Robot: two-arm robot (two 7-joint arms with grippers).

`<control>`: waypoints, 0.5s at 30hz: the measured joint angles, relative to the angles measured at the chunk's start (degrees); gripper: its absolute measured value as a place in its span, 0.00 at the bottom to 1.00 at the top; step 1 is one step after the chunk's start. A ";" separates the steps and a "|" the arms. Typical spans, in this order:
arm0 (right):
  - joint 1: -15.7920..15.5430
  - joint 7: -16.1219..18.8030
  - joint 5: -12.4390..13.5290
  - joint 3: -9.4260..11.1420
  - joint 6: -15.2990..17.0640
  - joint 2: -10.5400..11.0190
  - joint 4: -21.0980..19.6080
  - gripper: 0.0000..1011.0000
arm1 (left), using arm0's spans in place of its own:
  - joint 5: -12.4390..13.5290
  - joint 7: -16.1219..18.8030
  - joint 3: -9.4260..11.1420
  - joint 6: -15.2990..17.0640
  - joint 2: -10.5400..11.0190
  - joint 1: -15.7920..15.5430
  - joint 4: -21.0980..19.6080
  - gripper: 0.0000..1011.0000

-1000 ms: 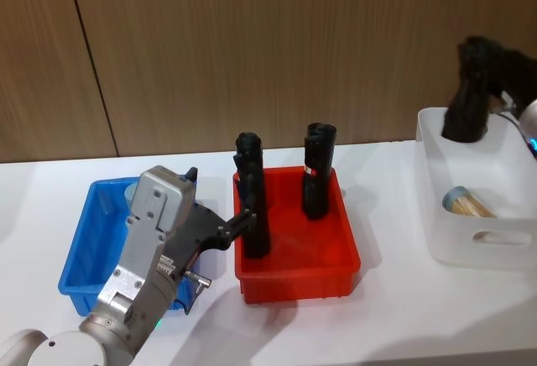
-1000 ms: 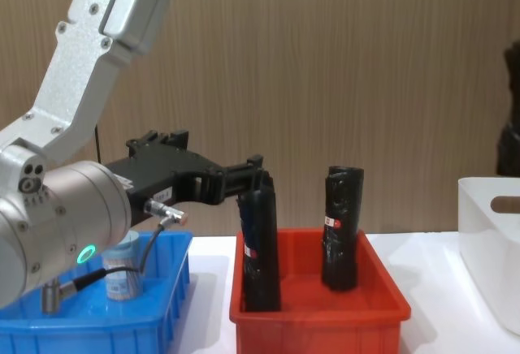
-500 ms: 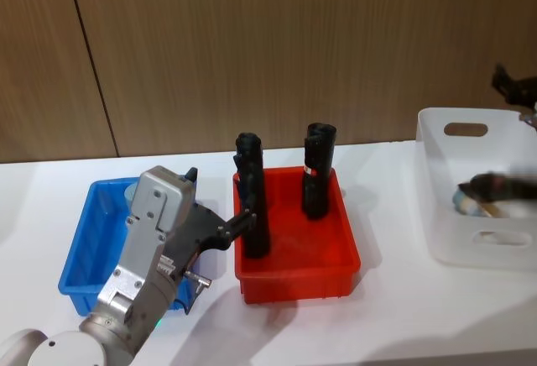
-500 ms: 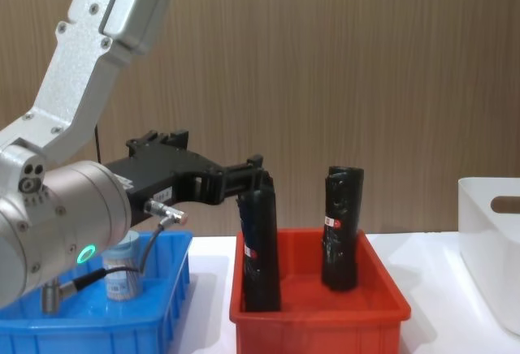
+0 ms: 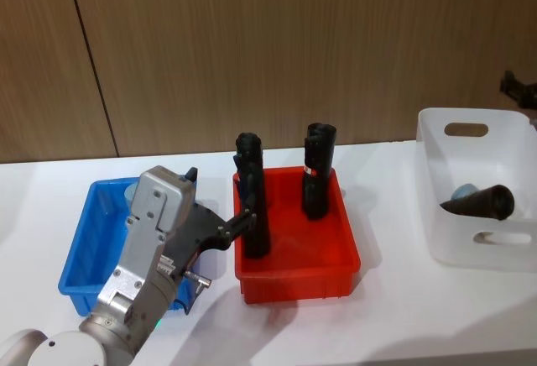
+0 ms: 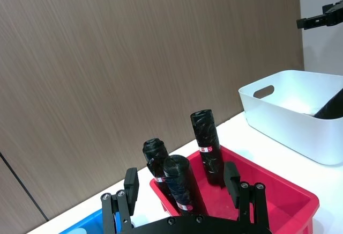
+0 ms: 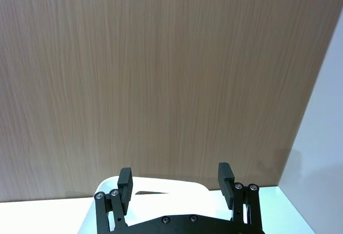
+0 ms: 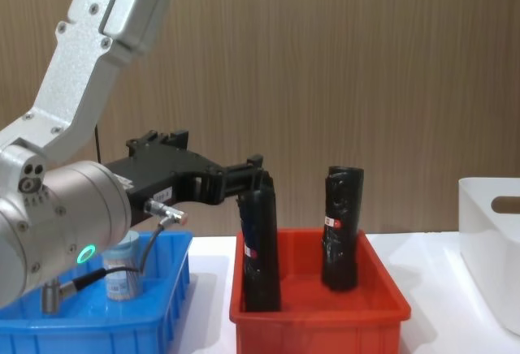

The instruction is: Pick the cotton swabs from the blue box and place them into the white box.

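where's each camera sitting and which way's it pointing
Head view: high, looking down at the blue box, red bin and white box; left gripper low left.
Chest view: low, looking across the table; left arm large, one cotton swab jar behind it.
Left wrist view: over the blue box, facing the black cylinders; own fingers open.
Right wrist view: raised, facing the wood wall; right gripper open.
Head, chest and left wrist views share the red bin.

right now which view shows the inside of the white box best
The head view: it looks down into the white box, where a black cylinder lies over a cotton swab jar. The left wrist view shows its outer wall, handle cut-out and the cylinder's tip; the chest view shows one side wall.
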 joint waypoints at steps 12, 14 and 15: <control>-0.95 -0.11 -0.17 0.33 -0.01 0.15 -1.34 0.99 | 0.00 0.00 0.00 0.00 0.00 0.00 0.00 0.99; -1.04 -0.13 -0.19 0.36 -0.02 0.16 -1.47 0.99 | 0.00 0.00 0.00 0.00 -0.01 0.00 0.00 0.99; -1.04 -0.13 -0.19 0.36 -0.02 0.16 -1.47 0.99 | 0.00 0.00 0.00 0.00 0.00 0.00 0.00 0.99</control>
